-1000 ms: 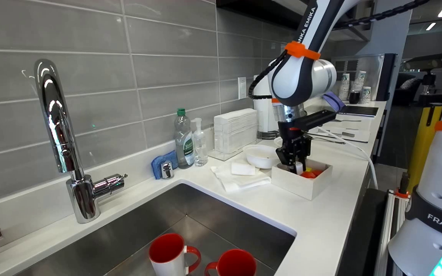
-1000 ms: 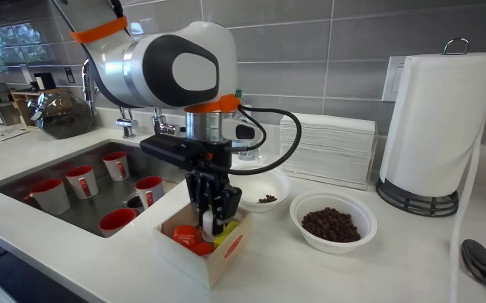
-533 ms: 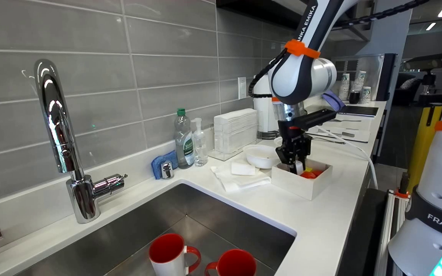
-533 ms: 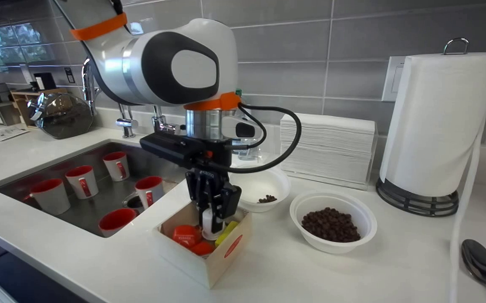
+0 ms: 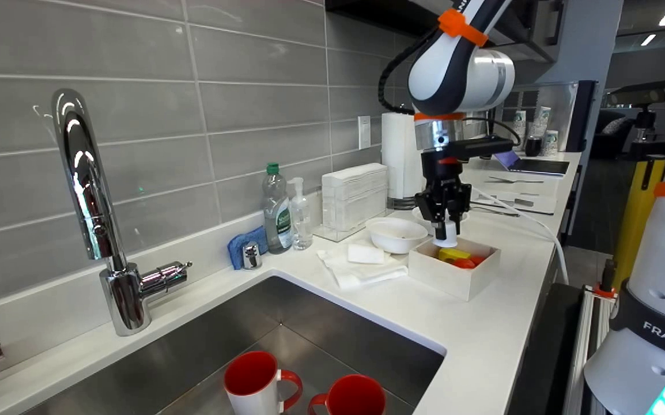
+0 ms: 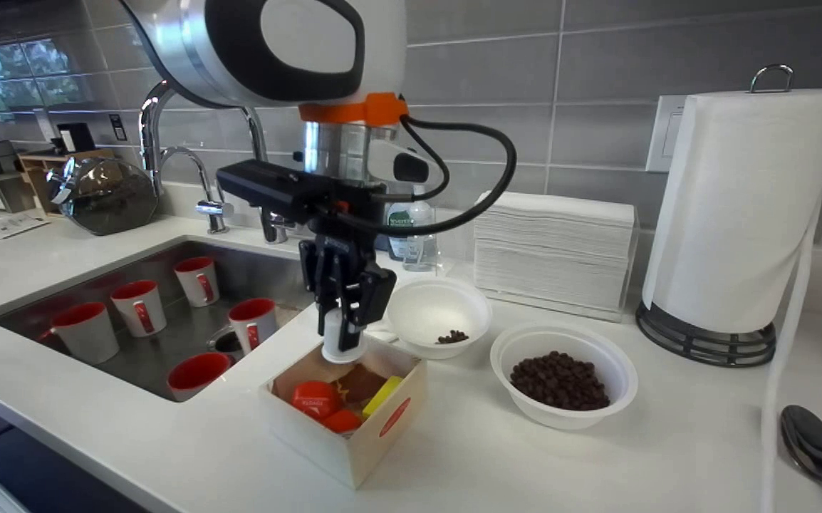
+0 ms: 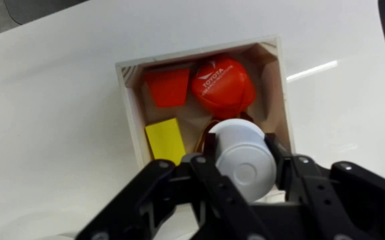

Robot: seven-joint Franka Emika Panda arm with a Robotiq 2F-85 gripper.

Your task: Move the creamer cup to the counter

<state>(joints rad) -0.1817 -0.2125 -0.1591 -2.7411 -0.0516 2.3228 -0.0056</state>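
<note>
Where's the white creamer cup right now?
The creamer cup is held in the gripper, above the open box; in an exterior view it hangs left of the white bowl holding a few dark bits.

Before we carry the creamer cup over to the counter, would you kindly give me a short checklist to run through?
1. Grip on the creamer cup: ok; the fingers sit against its opposite sides.
2. Cup above the box's contents: ok; the red pieces and yellow block lie lower.
3. Cup's lower edge higher than the box rim: cannot tell; the two overlap in both exterior views.
4. Cup right way up: not ok if it must stand on its narrow base; the wide rim faces down.
5. Lid sealed: cannot tell; that side is hidden.
6. Set-down surface: ok; the counter extends beside the box.
</note>
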